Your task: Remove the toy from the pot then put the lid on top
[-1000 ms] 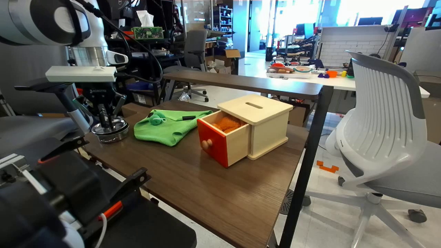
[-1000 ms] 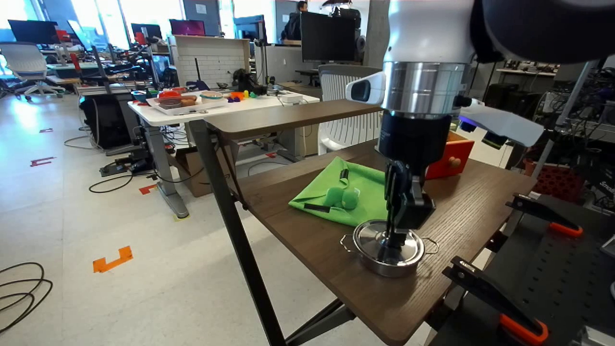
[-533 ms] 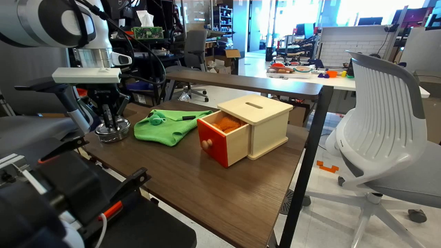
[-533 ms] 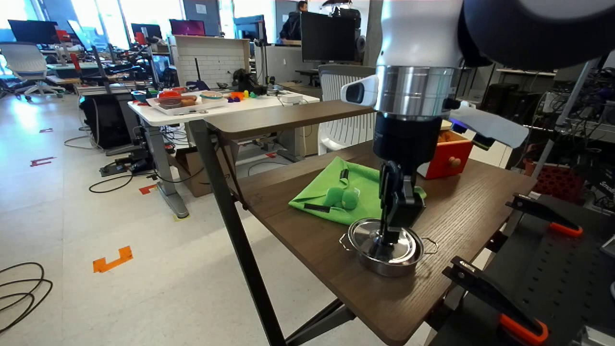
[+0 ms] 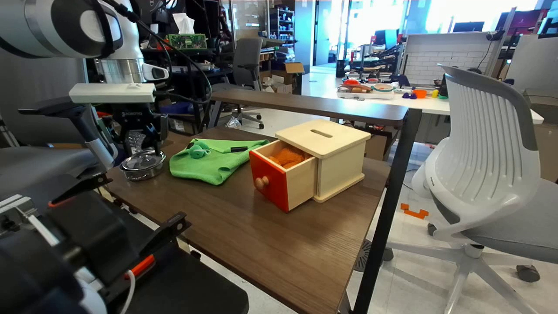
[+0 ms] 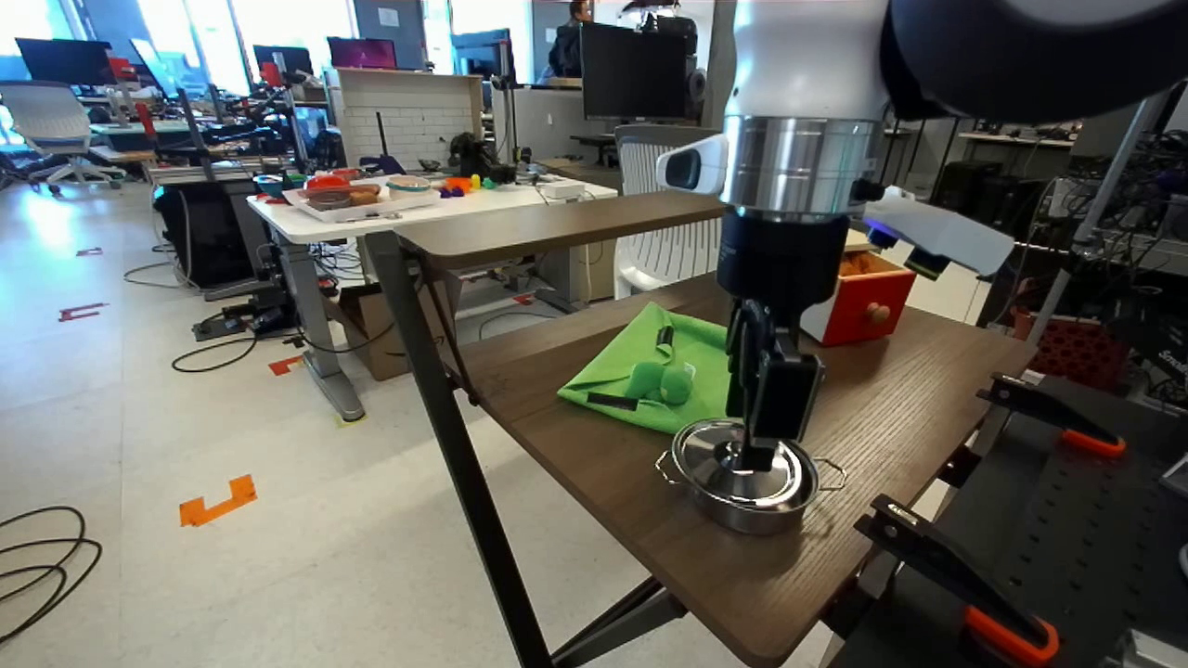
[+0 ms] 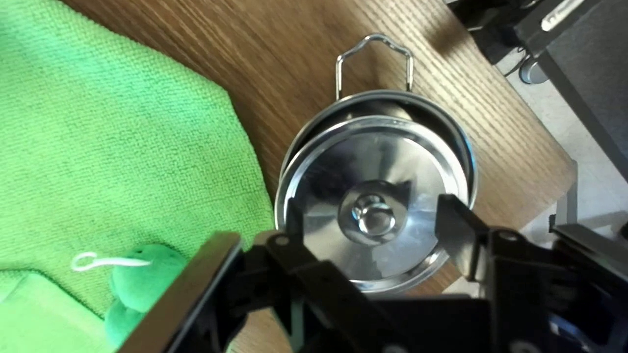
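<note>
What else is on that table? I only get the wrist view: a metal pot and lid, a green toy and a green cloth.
Observer: Among other things, a wooden box, its red-fronted drawer pulled partly out.
Visitor: Ooh, is anything in the drawer?
Observer: Yes, an orange, fluffy thing; I can't tell what.
Visitor: And the pot? I see only one handle.
Observer: In an exterior view a second wire handle sticks out on the opposite side.

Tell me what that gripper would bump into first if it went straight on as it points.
Most likely the metal lid: the gripper points down at it, open jaws on either side of the knob in the wrist view. Any gap is hard to judge.
</note>
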You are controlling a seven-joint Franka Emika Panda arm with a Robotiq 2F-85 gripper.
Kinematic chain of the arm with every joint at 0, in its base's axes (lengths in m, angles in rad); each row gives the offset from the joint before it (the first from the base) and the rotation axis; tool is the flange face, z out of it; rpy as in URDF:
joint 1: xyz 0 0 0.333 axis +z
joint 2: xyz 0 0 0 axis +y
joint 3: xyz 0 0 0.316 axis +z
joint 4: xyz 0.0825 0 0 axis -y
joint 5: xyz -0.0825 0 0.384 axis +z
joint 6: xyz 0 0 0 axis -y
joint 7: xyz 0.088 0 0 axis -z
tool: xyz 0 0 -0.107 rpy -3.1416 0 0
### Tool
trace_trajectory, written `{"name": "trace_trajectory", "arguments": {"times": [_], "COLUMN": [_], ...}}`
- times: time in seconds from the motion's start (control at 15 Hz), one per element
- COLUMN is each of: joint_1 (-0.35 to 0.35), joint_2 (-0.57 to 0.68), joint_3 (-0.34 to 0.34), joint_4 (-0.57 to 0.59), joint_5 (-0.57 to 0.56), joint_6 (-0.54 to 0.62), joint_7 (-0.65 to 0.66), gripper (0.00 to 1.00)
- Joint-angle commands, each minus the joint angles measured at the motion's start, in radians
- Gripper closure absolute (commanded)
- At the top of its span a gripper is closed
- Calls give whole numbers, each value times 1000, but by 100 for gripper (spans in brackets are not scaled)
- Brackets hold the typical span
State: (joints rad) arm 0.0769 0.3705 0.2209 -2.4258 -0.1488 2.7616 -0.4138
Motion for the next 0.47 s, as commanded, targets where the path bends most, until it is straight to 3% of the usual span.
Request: {"name": "trace_trajectory", "arguments": {"times": [0.0, 0.4], "joint_1": [-37, -47], "joint_2": [-89, -111], "joint_3": [26, -1], "joint_4": [-23, -1], "joint_5": [36, 75], "joint_6": [-12, -4], "joint_7": [-20, -2], "gripper": [1, 0]}}
